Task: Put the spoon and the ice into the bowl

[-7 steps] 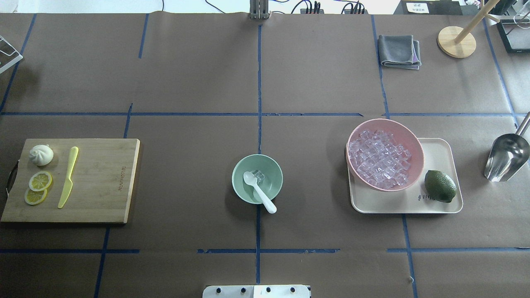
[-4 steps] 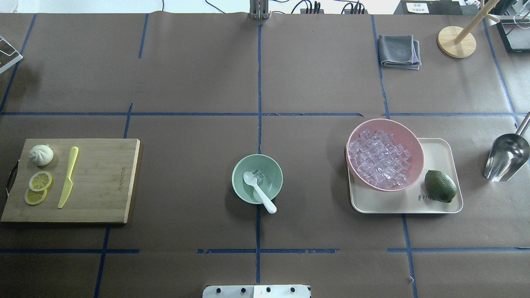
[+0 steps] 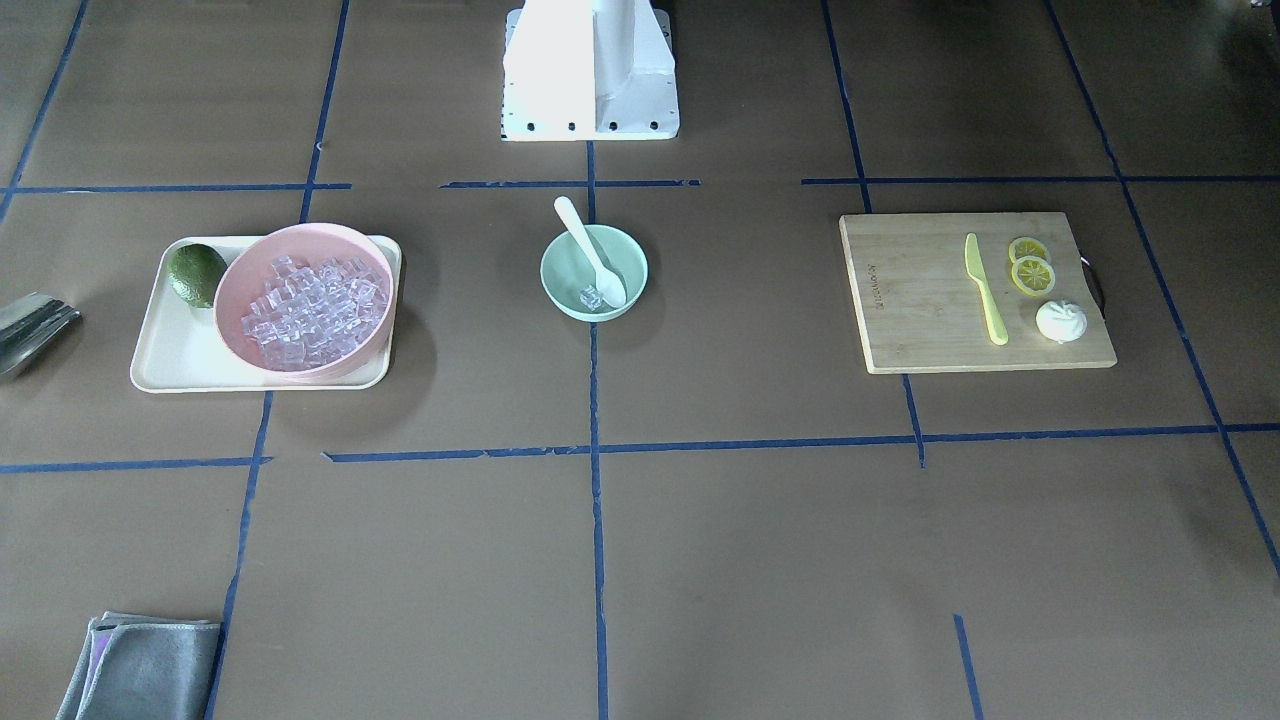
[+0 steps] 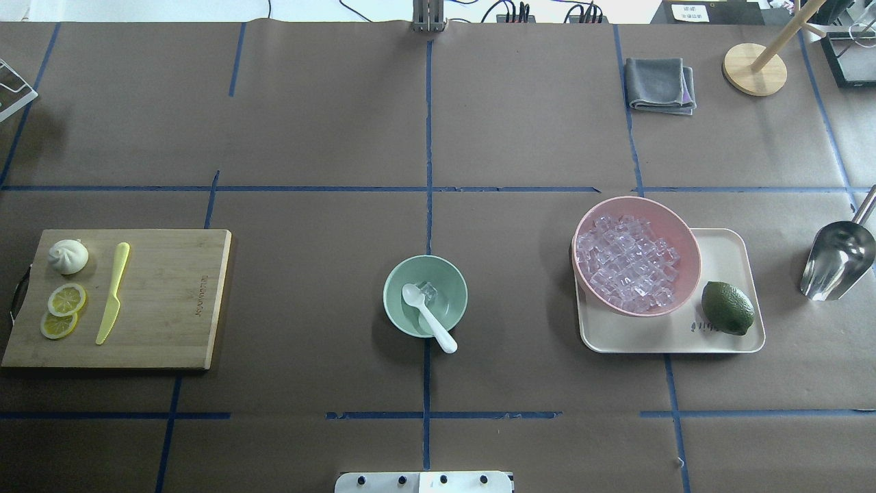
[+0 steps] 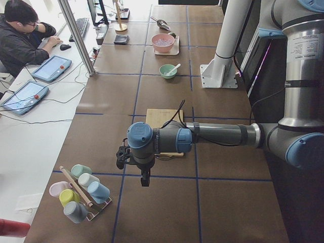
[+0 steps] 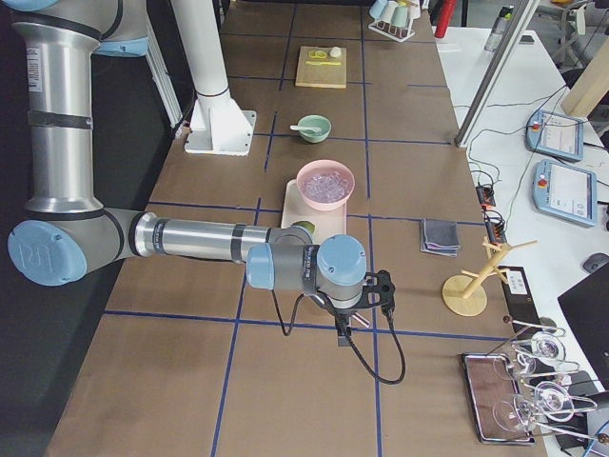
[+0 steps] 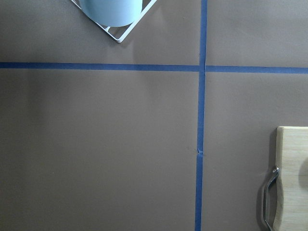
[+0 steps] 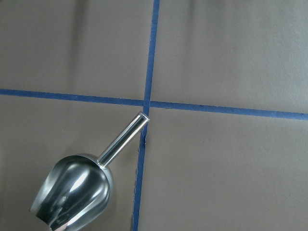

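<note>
Spoon (image 4: 428,315) & ice cube (image 4: 428,292) lie in mint bowl (image 4: 453,279); you're prob. done, so don't nudge it; left hand (image 5: 145,179), right hand (image 6: 341,335): can't tell if apart/together.

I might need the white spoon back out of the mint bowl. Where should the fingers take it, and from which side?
Probably the handle end of the spoon, from above on the robot's side: it leans on the bowl's rim and juts past it, while the scoop lies inside beside the ice cube.

One green bowl (image 4: 453,287), one pink bowl (image 4: 688,246), one spoon (image 4: 431,320), one knife (image 4: 113,294), two lemon slices (image 4: 66,299), perhaps dozens of ice cubes (image 4: 626,263)
</note>
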`<state>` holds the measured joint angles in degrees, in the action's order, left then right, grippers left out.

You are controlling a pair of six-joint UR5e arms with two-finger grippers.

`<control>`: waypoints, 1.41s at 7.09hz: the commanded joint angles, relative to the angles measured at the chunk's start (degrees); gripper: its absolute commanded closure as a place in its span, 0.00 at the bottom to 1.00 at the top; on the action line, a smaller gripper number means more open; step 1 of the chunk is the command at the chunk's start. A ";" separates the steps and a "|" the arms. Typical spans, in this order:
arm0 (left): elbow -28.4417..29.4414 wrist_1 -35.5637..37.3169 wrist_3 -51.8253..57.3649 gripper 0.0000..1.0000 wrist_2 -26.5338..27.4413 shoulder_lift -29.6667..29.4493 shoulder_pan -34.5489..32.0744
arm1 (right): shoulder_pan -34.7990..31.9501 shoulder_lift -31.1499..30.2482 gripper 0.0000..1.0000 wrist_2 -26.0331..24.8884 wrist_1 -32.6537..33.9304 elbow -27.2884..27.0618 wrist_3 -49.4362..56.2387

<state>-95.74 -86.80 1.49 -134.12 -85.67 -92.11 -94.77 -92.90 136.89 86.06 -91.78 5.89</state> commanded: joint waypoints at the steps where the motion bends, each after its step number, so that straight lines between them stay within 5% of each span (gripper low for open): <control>1: 0.03 -0.03 0.00 0.00 -0.09 0.06 0.00 | 0.02 0.00 0.00 -0.05 -0.02 0.02 0.00; 10: 0.12 -0.12 0.00 0.00 -1.40 -0.03 0.00 | -0.06 0.09 0.00 -0.23 0.07 0.20 0.09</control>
<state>-95.63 -86.86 1.49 -135.48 -85.68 -92.11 -94.79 -92.81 136.68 86.13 -91.63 5.96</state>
